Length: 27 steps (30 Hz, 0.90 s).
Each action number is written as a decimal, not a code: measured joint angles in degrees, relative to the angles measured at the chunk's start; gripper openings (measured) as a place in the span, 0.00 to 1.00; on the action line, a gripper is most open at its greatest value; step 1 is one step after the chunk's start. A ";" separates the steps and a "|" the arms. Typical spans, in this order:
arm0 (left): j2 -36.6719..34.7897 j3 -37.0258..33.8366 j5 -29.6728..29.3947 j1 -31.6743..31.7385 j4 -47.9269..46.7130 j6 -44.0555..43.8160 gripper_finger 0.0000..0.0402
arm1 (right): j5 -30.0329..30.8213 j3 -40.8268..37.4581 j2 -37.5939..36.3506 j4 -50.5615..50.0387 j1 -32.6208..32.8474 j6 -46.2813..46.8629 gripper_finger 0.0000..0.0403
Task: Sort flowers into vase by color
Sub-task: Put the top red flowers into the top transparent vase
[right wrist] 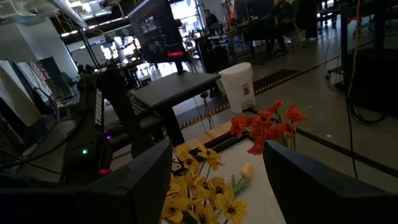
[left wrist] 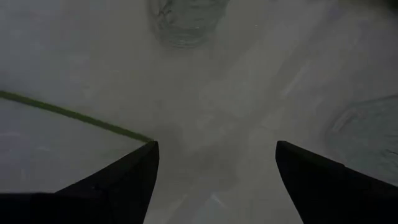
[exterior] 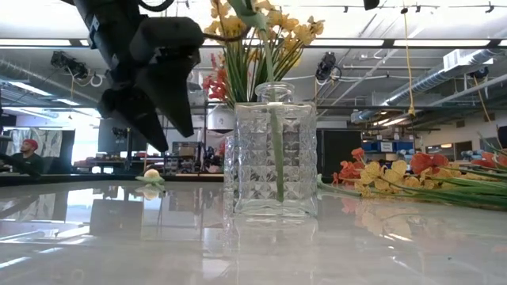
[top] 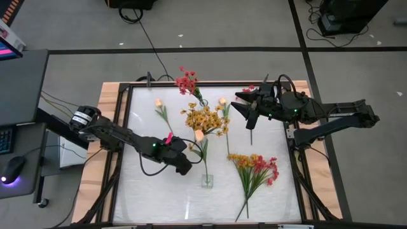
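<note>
A clear glass vase [top: 207, 180] [exterior: 269, 158] stands near the table's middle. It holds one green stem topped by a peach bud [top: 199, 135]. Yellow blossoms [top: 205, 119] and red blossoms [top: 186, 81] stand farther back. My left gripper [top: 186, 159] [exterior: 162, 127] [left wrist: 214, 168] hangs open just left of the vase, pointing down, above the tabletop. In its wrist view a thin green stem [left wrist: 68, 112] ends at one fingertip; I cannot tell whether they touch. My right gripper [top: 240, 107] [right wrist: 214, 168] is open, level, facing the standing flowers. Beneath it lies a red sprig [top: 251, 135].
Two peach buds lie on the table, one at the left [top: 159, 102] and one near the middle [top: 222, 101]. A bunch of yellow and red sprigs [top: 254, 168] [exterior: 396, 174] lies to the right of the vase. A dark frame [top: 127, 95] edges the tabletop.
</note>
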 joint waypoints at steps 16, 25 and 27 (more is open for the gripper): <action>-3.13 2.80 -3.74 1.19 -3.29 1.28 0.82 | 0.00 0.00 0.00 0.00 0.00 0.01 0.65; -10.88 2.80 -7.07 1.56 -12.63 1.29 0.82 | -0.01 0.01 -0.02 0.45 0.00 0.00 0.65; -12.32 2.80 -7.23 1.56 -12.44 1.28 0.82 | 0.00 0.01 -0.01 0.46 0.00 0.01 0.65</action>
